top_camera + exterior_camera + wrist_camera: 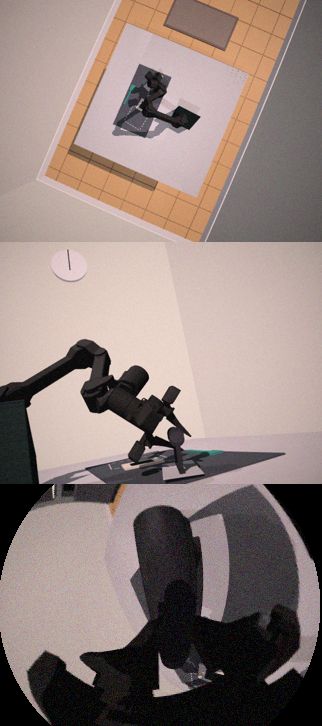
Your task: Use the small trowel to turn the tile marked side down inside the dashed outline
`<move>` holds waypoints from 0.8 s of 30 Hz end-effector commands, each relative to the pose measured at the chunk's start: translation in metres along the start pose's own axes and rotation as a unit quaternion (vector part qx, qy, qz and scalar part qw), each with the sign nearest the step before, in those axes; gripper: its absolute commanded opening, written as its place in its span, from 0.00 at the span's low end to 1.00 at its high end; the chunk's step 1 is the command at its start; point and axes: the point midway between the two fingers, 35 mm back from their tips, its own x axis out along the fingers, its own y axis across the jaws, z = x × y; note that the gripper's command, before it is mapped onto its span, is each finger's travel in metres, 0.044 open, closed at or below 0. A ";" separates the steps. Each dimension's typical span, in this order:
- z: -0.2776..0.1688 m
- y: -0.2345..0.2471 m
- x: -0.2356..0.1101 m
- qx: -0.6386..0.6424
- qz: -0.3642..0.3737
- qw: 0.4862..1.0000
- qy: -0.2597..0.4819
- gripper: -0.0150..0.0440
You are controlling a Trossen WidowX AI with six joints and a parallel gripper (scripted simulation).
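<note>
Gripper (173,437) clamped on trowel (177,447) handle, tile (142,463) beside it, mat (234,459) edge well apart

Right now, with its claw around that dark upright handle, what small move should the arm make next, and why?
Probably a gentle lift. The gripper is shut on the dark round-topped trowel handle, whose flat grey blade rests on the dark mat. The pale flat tile lies unturned beside it.
</note>
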 end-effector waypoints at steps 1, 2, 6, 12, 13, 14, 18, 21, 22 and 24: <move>-0.005 0.025 -0.015 -0.008 0.013 1.000 0.004 0.25; -0.005 0.029 -0.018 -0.008 0.013 1.000 0.004 0.25; -0.005 0.041 -0.030 -0.009 0.014 1.000 0.005 0.25; -0.005 0.043 -0.032 -0.009 0.014 1.000 0.006 0.25; -0.005 0.043 -0.032 -0.009 0.014 1.000 0.006 0.25; -0.005 0.043 -0.032 -0.009 0.014 1.000 0.006 0.25; -0.005 0.043 -0.032 -0.009 0.014 1.000 0.006 0.25; -0.006 0.043 -0.032 -0.009 0.014 1.000 0.006 0.25; -0.007 0.042 -0.033 -0.011 0.014 1.000 0.006 0.25; -0.011 0.038 -0.035 -0.017 0.014 1.000 0.009 0.25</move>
